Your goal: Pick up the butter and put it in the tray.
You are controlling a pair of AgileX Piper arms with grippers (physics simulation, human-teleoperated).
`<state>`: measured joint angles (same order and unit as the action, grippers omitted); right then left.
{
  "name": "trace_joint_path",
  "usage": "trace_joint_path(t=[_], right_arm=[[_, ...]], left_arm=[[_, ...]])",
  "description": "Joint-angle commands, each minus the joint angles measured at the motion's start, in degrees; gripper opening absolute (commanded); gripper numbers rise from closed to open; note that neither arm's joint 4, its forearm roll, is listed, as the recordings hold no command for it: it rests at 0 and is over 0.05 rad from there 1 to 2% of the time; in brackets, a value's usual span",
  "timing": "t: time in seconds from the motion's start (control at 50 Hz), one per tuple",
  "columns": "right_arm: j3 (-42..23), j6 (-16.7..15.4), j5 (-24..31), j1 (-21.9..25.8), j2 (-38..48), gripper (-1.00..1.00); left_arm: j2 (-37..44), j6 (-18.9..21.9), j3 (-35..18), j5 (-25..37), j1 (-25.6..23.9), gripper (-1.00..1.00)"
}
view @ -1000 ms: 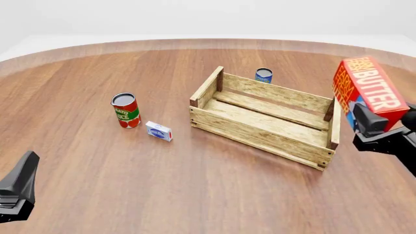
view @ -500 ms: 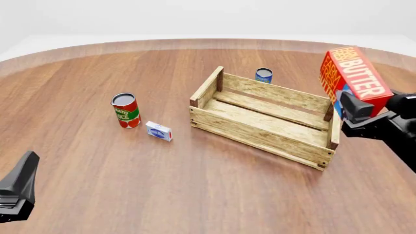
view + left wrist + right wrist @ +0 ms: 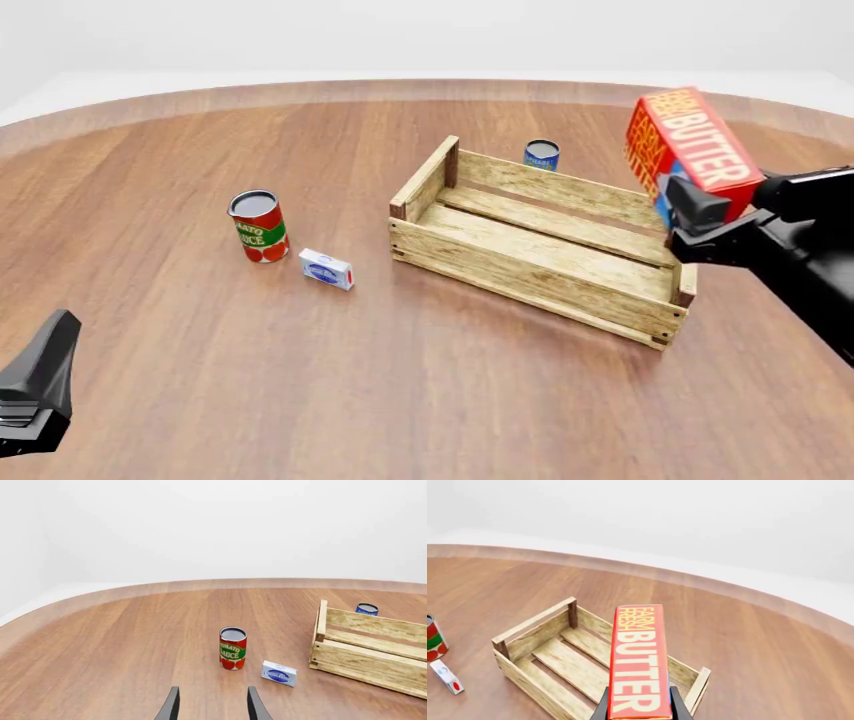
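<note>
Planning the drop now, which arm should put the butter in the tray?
Right. Its end effector already holds the butter in the air at the tray's right end. The left end effector sits low at the near left, open and carrying nothing.

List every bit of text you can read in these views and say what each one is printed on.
"FARM FRESH BUTTER": on the butter held in the right tool.
"TOMATO SAUCE": on the red and green can.
Small blue-white box: blue oval logo, lettering too small to read.
Blue can behind the tray: label too small to read.
</note>
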<state>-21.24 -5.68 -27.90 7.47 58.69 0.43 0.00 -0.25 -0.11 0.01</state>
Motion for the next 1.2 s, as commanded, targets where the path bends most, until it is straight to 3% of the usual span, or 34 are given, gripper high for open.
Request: trace_joint_path(t=[0.02, 0.64, 1.2], right_arm=[[-2.31, 1.24, -2.21, 0.91, 3.21, -1.00], [-4.65, 4.85, -9.53, 2.07, 12.94, -1.00], [-9.38, 5.94, -10.16, 2.73, 19.55, -1.00]], left_arm=[[-0.01, 0.00, 0.00, 0.00, -0.01, 1.00], [-0.01, 0.01, 0.00, 0.00, 0.01, 1.00], [0.00, -0.01, 0.00, 0.00, -0.01, 1.00]])
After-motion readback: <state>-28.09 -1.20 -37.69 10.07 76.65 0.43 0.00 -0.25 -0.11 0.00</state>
